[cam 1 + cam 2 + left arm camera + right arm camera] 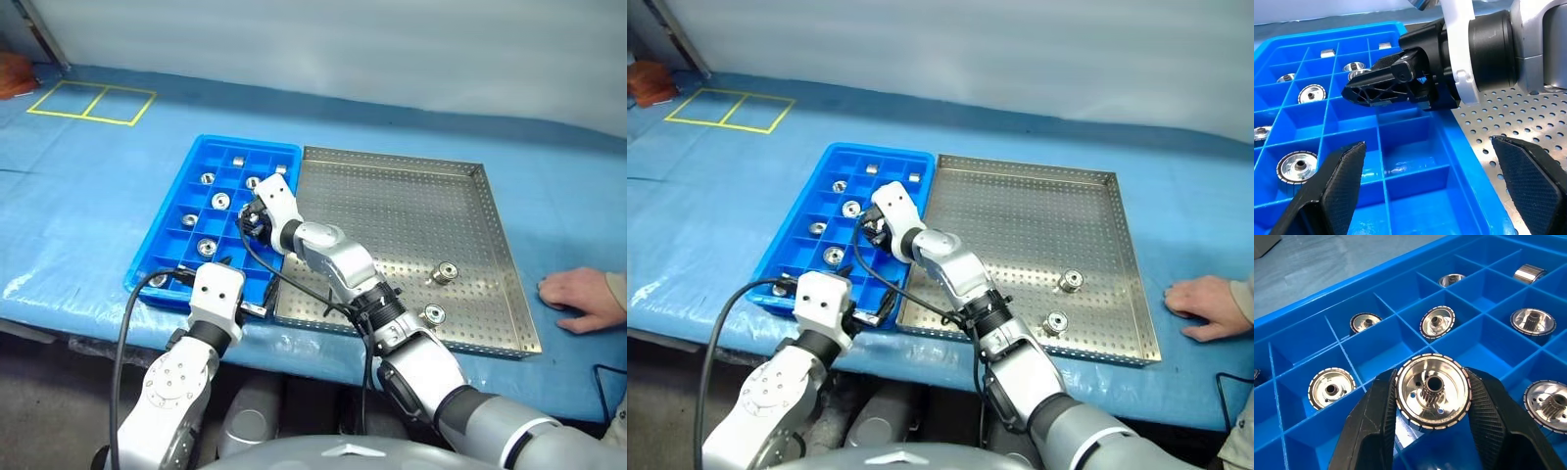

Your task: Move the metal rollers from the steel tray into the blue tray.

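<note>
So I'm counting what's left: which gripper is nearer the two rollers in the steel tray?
Left, narrowly. The right gripper, shut on a roller, hangs over the blue tray; the open left gripper sits at that tray's near edge. Both are well away from the two rollers.

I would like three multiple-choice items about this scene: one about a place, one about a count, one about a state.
1. Where is the right end effector?
A. Over the blue tray
B. Over the steel tray
C. Beside the person's hand

2. How many metal rollers lie in the steel tray?
A. None
B. Two
C. Five

3. What is the state of the left end effector?
A. Shut on a roller
B. Shut, holding nothing
C. Open, holding nothing

Answers:
1. A: the right wrist view shows blue compartments under the held roller.
2. B: one roller and another rest on the perforated floor.
3. C: its fingers stand wide apart with nothing between them.
</note>
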Robot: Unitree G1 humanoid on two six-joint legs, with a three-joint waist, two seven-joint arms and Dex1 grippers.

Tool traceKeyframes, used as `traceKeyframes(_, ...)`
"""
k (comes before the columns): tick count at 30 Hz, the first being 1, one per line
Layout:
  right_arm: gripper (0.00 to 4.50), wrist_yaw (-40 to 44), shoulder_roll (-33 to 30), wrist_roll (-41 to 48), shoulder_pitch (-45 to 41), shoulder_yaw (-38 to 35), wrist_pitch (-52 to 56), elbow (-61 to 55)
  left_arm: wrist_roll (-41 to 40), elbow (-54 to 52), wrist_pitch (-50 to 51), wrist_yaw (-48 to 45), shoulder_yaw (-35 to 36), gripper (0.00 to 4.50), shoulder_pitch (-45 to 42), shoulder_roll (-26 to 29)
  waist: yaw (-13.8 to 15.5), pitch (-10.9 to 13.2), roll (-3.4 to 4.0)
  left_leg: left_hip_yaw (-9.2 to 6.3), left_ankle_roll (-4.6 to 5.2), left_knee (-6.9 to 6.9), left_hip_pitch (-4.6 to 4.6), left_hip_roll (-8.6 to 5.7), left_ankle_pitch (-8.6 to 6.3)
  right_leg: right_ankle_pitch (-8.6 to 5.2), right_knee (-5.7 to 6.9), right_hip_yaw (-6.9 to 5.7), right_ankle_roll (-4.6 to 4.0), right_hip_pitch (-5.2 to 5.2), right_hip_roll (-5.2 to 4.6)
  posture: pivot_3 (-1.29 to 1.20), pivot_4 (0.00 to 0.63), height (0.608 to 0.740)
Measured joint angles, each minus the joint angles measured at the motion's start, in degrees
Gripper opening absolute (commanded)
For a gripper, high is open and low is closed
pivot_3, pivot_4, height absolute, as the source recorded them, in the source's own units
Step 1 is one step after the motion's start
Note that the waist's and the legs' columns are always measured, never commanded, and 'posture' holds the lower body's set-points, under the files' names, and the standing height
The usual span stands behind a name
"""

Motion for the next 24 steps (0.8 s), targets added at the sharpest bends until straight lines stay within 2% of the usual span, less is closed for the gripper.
traceKeyframes(6,1.69,-0.27,-0.01,-0.2,-1.05,-0.16,-1.32,1.95,0.78,-0.23,-0.09,0.63,-0.02,4.5,1.18,-0.37,2.69,0.0,0.0,0.0,-0.02,0.0,-0.02,0.03,-0.01,-0.03,0.0,-0.08,0.0,-0.03,0.02,0.55,0.15,0.74)
traceKeyframes(14,4.38,-3.8,-0.51,-1.31,-0.49,-2.22,-0.58,0.93,0.76,-0.21,-0.25,0.11,-0.18,4.5,-0.02,-0.82,5.66,0.0,0.0,0.02,-0.08,0.01,-0.13,0.03,-0.03,-0.05,-0.03,-0.1,0.0,-0.13,0.01,0.46,0.15,0.74)
traceKeyframes(20,4.45,-5.22,-3.81,-1.43,4.91,-3.83,4.81,-12.54,0.26,0.28,-0.24,-2.1,-0.63,4.5,-2.85,-0.53,5.7,-0.01,0.0,-0.01,-0.09,0.06,-0.28,0.0,-0.04,-0.02,-0.06,-0.11,0.04,-0.19,0.0,0.36,0.15,0.74)
traceKeyframes(24,4.45,-10.42,-6.21,-1.54,8.39,-9.61,10.73,-25.8,-0.59,2.1,-0.08,-4.2,-0.9,4.5,-5.68,0.0,4.89,-0.05,0.02,-0.01,-0.12,0.17,-0.53,0.0,-0.01,0.0,0.01,-0.12,0.06,-0.44,0.02,0.31,0.15,0.74)
